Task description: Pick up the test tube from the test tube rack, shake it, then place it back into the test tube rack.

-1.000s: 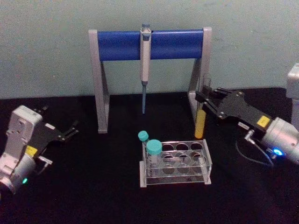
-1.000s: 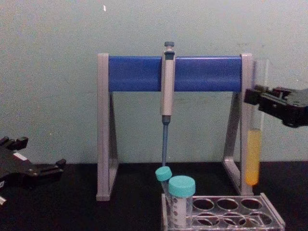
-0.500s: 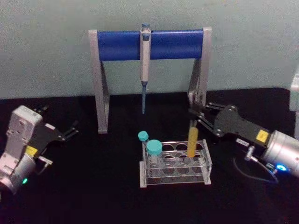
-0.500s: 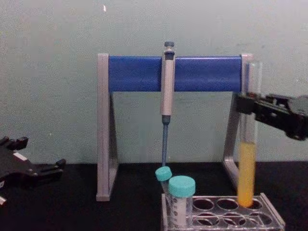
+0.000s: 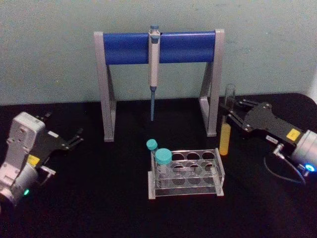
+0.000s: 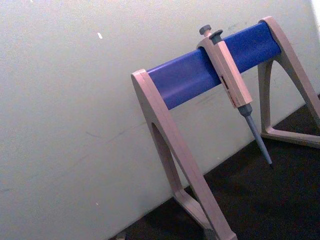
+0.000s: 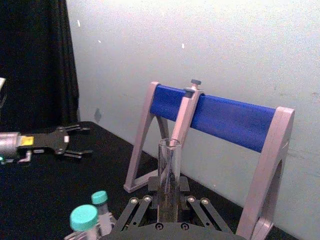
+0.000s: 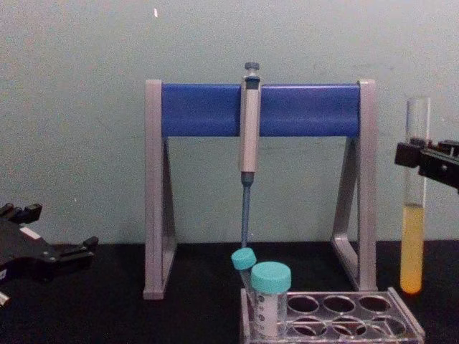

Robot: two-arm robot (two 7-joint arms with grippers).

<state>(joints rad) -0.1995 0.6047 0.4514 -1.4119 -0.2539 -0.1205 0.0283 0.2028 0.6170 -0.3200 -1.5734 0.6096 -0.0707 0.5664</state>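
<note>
Item: long slim clear glass test tube (image 5: 226,121), uncapped, yellow-orange liquid in its lower part. I am seeing it hanging upright in the air, just beside the right end of the rack and a little behind it. Its round bottom is clearing the rim in the chest view (image 8: 414,215) and is resting in no hole.

Change: half a second ago this tube was standing over a right-hand hole at the back of the rack, bottom at or just inside the opening. A second ago it was hanging higher, by the stand's right leg. I am reading this swing as the shake in progress, not a failed return, so the placing-back step is still waiting.

Holder: right gripper (image 5: 229,115), black, reaching in from the right, jaws clenched on the glass above the liquid line. The right wrist view is showing the open mouth of the tube rising above the fingers (image 7: 168,202).

Destination: low clear plastic test tube rack (image 5: 220,173) with two rows of round holes, standing on the black table (image 5: 99,208). Its right-hand holes are standing free to take the tube back.

Neighbours: two teal-capped tubes (image 5: 163,157) are occupying the rack's left end. The tall grey-and-blue pipette stand (image 5: 129,48) is standing behind with a grey pipette (image 5: 154,54) hung on it.

Idle: left gripper (image 5: 74,139), parked far left, well apart from the rack, fingers spread and holding nothing.
</note>
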